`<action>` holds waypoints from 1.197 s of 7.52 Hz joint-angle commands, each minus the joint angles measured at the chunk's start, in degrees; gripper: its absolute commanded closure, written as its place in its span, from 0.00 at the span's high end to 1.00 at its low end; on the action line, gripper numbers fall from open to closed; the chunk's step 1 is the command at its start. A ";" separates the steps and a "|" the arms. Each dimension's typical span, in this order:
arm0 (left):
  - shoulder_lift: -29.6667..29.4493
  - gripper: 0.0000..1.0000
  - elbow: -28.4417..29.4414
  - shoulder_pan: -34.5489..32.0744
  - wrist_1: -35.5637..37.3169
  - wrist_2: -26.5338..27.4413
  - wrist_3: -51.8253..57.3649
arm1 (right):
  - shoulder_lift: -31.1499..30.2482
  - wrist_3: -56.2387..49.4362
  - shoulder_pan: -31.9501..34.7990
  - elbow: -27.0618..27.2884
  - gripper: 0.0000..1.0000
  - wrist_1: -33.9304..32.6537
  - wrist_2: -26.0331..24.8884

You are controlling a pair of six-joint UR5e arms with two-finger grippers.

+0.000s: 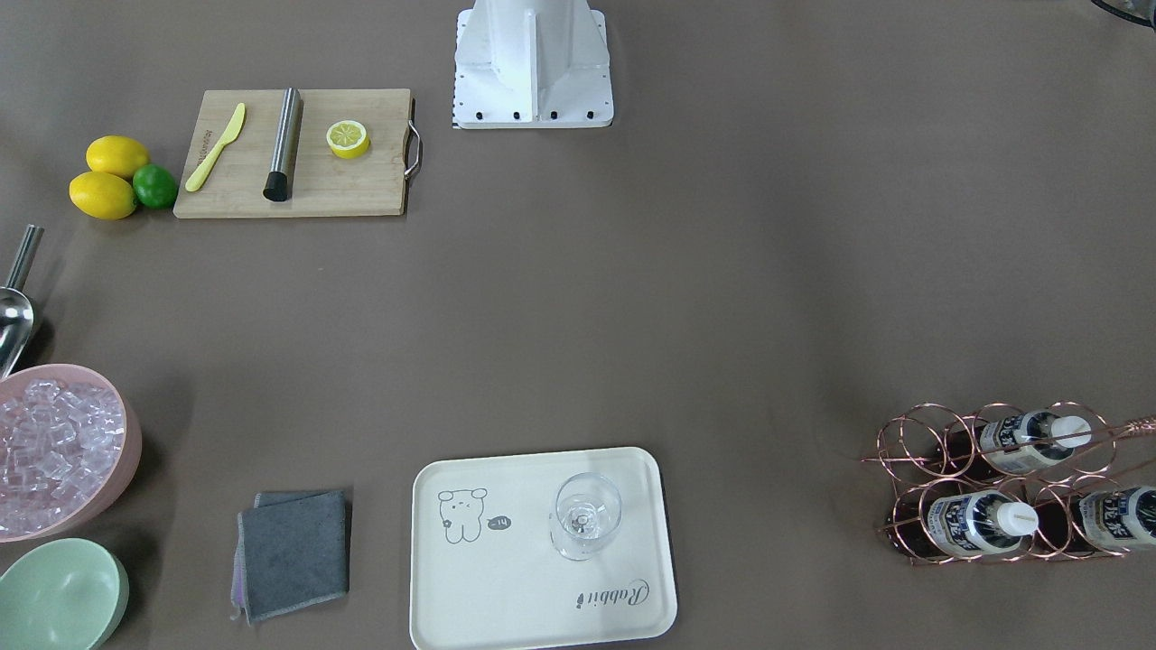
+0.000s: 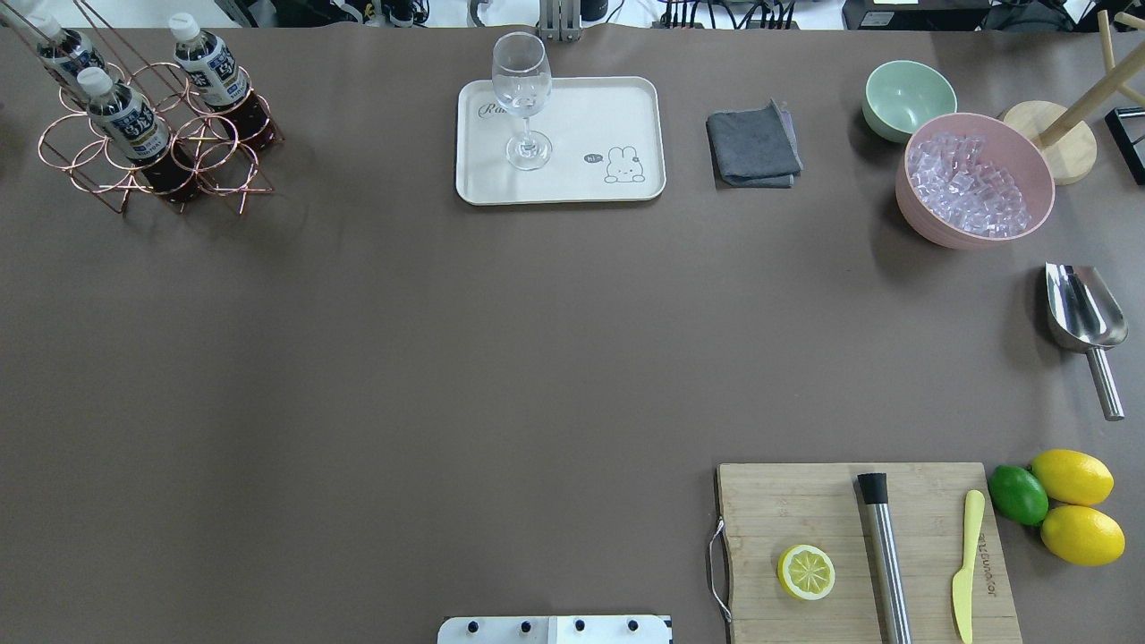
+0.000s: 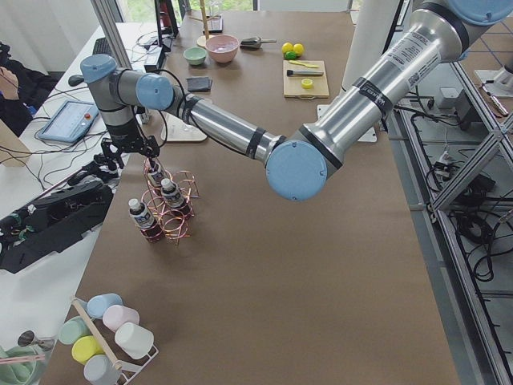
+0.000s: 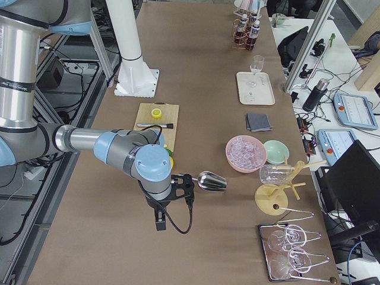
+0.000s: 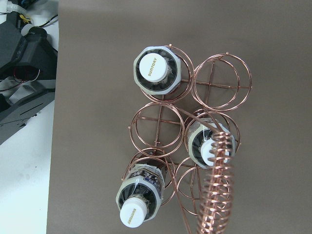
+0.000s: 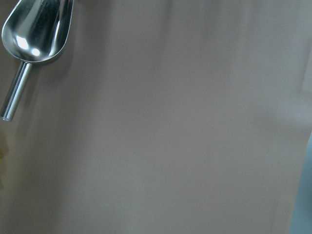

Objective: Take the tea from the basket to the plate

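Observation:
Three tea bottles (image 2: 125,116) with white caps stand in the copper wire basket (image 2: 219,143) at the far left corner; they also show in the front view (image 1: 980,522) and, from above, in the left wrist view (image 5: 153,66). My left gripper (image 3: 140,152) hovers just above the basket (image 3: 180,228); it is open. The cream plate (image 2: 572,179) lies far centre with a clear stemmed glass (image 2: 521,89) on it. My right gripper (image 4: 183,189) hangs over bare table beside a metal scoop (image 4: 211,181); it is open.
A wooden cutting board (image 2: 805,501) holds a lemon half, a steel muddler and a yellow knife. Two lemons and a lime (image 2: 1020,494) lie beside it. A pink bowl of ice (image 2: 975,179), a green bowl (image 2: 908,98) and a grey cloth (image 2: 753,148) sit far right.

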 commanded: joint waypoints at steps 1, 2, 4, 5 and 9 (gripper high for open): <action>1.37 0.97 0.57 0.92 -1.72 -1.12 0.18 | 0.00 0.00 0.00 0.00 1.00 -0.01 0.00; 1.37 0.97 0.65 1.01 -1.72 -1.20 0.10 | 0.00 0.00 0.00 0.00 1.00 -0.01 0.00; 1.19 0.85 0.57 1.62 -1.72 -1.20 0.01 | 0.00 0.00 0.00 0.00 1.00 -0.01 0.00; 1.02 0.85 0.48 1.72 -1.55 -2.25 0.01 | 0.00 0.00 0.00 0.00 1.00 -0.09 0.00; 1.10 0.00 -0.04 0.93 -1.37 -4.63 0.18 | 0.00 -0.09 0.00 0.00 1.00 -0.09 0.00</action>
